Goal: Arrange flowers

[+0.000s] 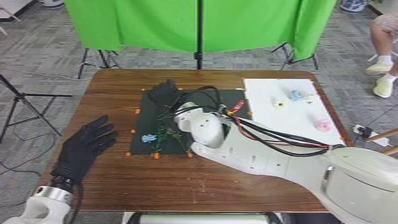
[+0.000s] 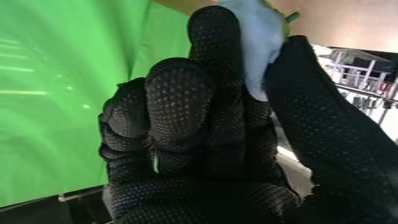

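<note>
1. Left hand (image 1: 82,149): over the left part of the brown table (image 1: 115,182), fingers straight and slightly spread, nothing in its grasp
2. Black mat (image 1: 142,119): lies mid-table, small orange pieces (image 1: 156,155) along its edges; blue flower (image 1: 148,138) and green stems (image 1: 160,145) at its near end, flower to the right of the left hand and nearer the robot than the right hand
3. Right hand (image 1: 163,93): above the far left part of the mat; in the right wrist view, a light blue petal-like piece (image 2: 255,42) is pinched between thumb and finger, touching both, a bit of green (image 2: 291,17) beside it
4. White board (image 1: 265,95): right of the mat; bears a small pale flower (image 1: 281,105), a pale blue flower (image 1: 298,94) and, nearer the robot, a pink flower (image 1: 322,125), all well apart from the right hand
</note>
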Robot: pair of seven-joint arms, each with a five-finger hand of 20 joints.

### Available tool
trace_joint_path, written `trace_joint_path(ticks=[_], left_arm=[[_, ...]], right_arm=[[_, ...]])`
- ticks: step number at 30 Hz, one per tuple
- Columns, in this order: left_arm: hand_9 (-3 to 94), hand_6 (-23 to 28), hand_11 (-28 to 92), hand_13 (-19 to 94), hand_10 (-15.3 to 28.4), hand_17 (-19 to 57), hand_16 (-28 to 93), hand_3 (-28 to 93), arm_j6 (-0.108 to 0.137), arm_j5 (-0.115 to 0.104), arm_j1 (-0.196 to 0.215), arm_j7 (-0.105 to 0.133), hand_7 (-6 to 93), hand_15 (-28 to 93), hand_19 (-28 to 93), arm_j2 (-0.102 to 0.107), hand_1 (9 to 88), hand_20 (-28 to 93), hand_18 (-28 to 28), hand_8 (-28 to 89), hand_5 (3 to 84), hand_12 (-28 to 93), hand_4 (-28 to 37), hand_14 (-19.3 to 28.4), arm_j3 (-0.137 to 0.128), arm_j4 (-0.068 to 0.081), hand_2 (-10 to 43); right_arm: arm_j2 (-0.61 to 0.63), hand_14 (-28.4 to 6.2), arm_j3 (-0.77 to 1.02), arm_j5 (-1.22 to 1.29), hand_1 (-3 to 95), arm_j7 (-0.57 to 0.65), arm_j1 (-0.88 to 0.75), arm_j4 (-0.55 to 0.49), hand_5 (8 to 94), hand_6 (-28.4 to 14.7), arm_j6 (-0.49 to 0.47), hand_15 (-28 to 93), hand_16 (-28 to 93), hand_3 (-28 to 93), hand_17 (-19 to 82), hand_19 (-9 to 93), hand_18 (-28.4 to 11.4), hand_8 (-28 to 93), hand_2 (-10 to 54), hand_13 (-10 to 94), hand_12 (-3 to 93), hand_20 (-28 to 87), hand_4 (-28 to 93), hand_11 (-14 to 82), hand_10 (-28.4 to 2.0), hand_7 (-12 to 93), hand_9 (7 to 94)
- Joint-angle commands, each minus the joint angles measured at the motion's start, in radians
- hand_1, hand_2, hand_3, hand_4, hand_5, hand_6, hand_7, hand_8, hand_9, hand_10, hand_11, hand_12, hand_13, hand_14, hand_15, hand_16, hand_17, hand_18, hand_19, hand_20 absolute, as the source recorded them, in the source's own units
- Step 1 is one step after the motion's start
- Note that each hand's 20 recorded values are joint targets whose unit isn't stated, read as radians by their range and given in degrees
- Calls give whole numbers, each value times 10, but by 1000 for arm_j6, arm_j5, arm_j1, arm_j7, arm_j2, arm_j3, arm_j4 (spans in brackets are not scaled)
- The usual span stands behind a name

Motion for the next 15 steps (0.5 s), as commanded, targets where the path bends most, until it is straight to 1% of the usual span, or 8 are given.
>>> trace_joint_path(ticks=[1,4,5,7,8,10,11,15], left_arm=[[289,39,248,240,123,-84,8,686,-17,7,-10,-13,198,391,502,4,235,100,210,-90,321,172,-270,142,12,12,2],[288,38,249,240,122,-84,8,686,-14,6,-6,-7,198,391,502,5,235,99,209,-90,321,173,-271,141,11,11,2],[288,38,248,240,122,-83,8,687,-13,6,-5,-12,198,390,501,6,235,99,209,-90,321,172,-272,141,11,10,2],[288,38,248,240,122,-83,8,686,-16,6,-6,-11,198,391,501,6,236,99,209,-90,321,173,-272,141,11,11,2],[289,38,248,240,123,-83,8,686,-12,5,-6,-5,199,391,501,7,236,100,209,-89,321,173,-273,141,14,10,3],[288,38,249,240,123,-83,8,686,-15,5,-9,-3,199,390,501,9,236,100,209,-90,320,173,-273,141,16,12,3],[289,38,248,240,123,-84,8,686,-16,5,-9,-7,199,391,501,9,236,100,209,-90,321,172,-272,140,15,11,3],[289,38,249,240,122,-84,8,686,-14,4,-10,-5,199,392,501,10,236,100,210,-90,321,173,-272,141,16,13,3]], right_arm=[[-25,-31,8,-12,482,-3,13,3,687,42,-51,651,304,720,343,854,-161,-59,-43,744,301,411,-283,169,-43,383,860],[-26,-31,7,-13,477,-4,13,3,670,38,-54,654,304,715,337,850,-161,-62,-42,734,301,412,-283,172,-46,387,845],[-27,-32,15,-19,475,-4,6,3,668,37,-63,655,304,715,336,849,-160,-63,-42,732,300,413,-283,171,-45,388,842],[-27,-32,17,-21,474,-6,6,1,658,35,-78,656,304,712,331,845,-160,-66,-42,727,300,413,-283,168,-43,386,832],[-27,-32,14,-14,473,-11,9,2,652,34,-83,659,304,712,329,844,-160,-67,-42,724,299,414,-283,165,-42,387,827],[-24,-33,0,-21,474,-6,17,6,638,33,-79,665,302,708,327,842,-161,-67,-41,721,307,417,-283,167,-43,396,816],[-25,-34,7,-25,475,-6,12,8,629,32,-92,667,300,707,326,842,-162,-67,-41,720,315,419,-283,169,-43,405,810],[-28,-33,4,-19,473,4,14,22,609,32,-97,691,302,710,322,840,-162,-76,-41,705,324,424,-283,168,-42,423,800]])
